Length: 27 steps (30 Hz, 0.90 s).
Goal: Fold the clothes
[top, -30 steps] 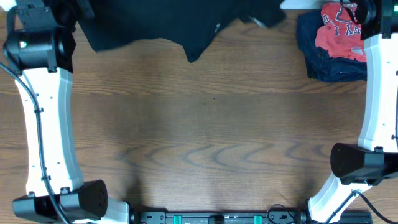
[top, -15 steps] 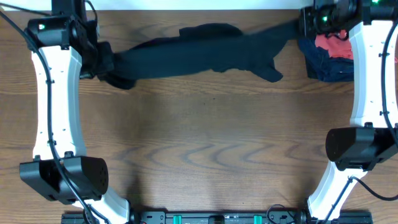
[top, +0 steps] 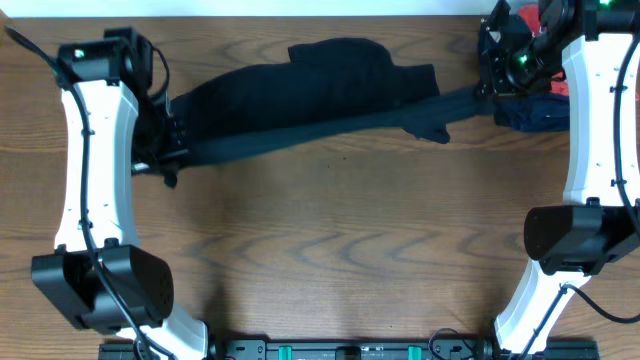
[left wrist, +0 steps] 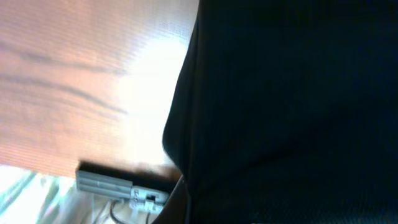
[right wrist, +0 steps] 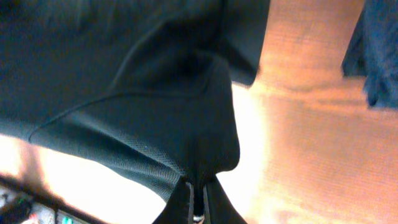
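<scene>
Stretching limp from one hand to the other, the soft, light black shirt sits pinched at a seam in the right hand (right wrist: 198, 205) — the left hand (top: 168, 152) is cloth-covered, grip untellable — best held by corners.

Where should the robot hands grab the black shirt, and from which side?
At the two far ends, each hand coming in from its own side. The black shirt is wide and floppy, stretched sideways across the table. The left hand and right hand pinch those ends, pulling one edge straight. A middle grab would probably let both ends sag.
</scene>
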Motion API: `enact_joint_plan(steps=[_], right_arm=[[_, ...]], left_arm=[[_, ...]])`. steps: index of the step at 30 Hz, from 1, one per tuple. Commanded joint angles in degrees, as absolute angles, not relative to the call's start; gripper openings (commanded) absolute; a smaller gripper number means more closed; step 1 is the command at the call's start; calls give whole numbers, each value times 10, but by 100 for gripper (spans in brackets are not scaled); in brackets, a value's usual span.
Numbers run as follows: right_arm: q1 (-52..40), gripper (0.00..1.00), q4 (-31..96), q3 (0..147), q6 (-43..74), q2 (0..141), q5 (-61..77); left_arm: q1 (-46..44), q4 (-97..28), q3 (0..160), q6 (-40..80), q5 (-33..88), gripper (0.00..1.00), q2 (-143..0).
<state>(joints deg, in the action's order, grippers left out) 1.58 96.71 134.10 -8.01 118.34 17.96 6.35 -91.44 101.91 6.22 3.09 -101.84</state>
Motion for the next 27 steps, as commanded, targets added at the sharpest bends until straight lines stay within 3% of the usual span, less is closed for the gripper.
enact_joint_plan(steps=[1, 11, 27], right_arm=[[13, 1, 973, 1335, -84, 1168, 164], [8, 2, 963, 1186, -73, 1116, 167], [8, 1, 803, 859, -26, 1035, 152]], left_arm=[[69, -907, 947, 88, 26, 6, -966], [69, -851, 755, 149, 26, 6, -850], [69, -736, 583, 184, 64, 6, -842]])
